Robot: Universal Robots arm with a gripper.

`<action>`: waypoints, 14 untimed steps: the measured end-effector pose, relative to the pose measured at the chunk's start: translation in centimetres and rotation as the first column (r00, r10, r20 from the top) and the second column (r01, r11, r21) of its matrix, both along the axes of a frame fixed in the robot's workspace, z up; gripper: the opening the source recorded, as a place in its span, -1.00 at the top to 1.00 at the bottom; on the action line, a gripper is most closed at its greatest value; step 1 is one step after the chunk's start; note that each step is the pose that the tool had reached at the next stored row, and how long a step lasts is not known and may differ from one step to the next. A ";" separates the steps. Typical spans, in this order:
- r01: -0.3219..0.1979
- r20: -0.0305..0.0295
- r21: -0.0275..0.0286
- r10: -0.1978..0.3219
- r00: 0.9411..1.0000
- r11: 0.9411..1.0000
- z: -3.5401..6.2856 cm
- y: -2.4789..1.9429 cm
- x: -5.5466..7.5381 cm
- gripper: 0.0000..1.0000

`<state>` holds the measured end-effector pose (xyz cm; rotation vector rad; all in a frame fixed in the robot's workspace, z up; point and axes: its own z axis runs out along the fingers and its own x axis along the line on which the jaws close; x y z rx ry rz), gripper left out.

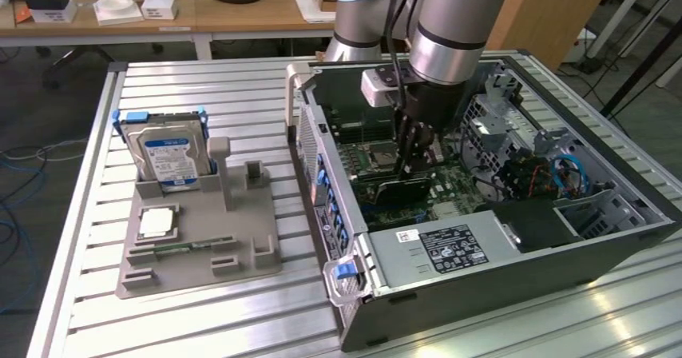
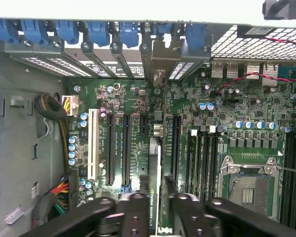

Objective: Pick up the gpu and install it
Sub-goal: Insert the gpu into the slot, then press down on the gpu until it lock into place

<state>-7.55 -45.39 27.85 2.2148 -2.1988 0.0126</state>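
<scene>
The gpu stands on edge over the green motherboard inside the open computer case, in line with an expansion slot. In the wrist view I see its thin green edge running toward the rear brackets. In the exterior view it is a dark card low in the case, under the arm. My gripper reaches down into the case. Its black fingers lie close to both faces of the card, still closing on it.
Long black slots lie beside the card, and the CPU socket is on its other side. Blue latches line the rear wall. The power supply fills the near corner. Outside, a grey fixture holds a blue-labelled hard drive.
</scene>
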 end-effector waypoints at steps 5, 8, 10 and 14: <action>0.000 0.000 0.000 0.000 1.000 1.000 0.00 0.00 0.0 0.79; 0.000 0.000 0.000 0.000 1.000 1.000 0.00 0.00 0.0 0.79; 0.000 0.000 0.000 0.000 1.000 1.000 0.00 0.00 0.0 0.79; 0.000 0.000 0.000 0.000 1.000 1.000 0.00 0.00 0.0 0.79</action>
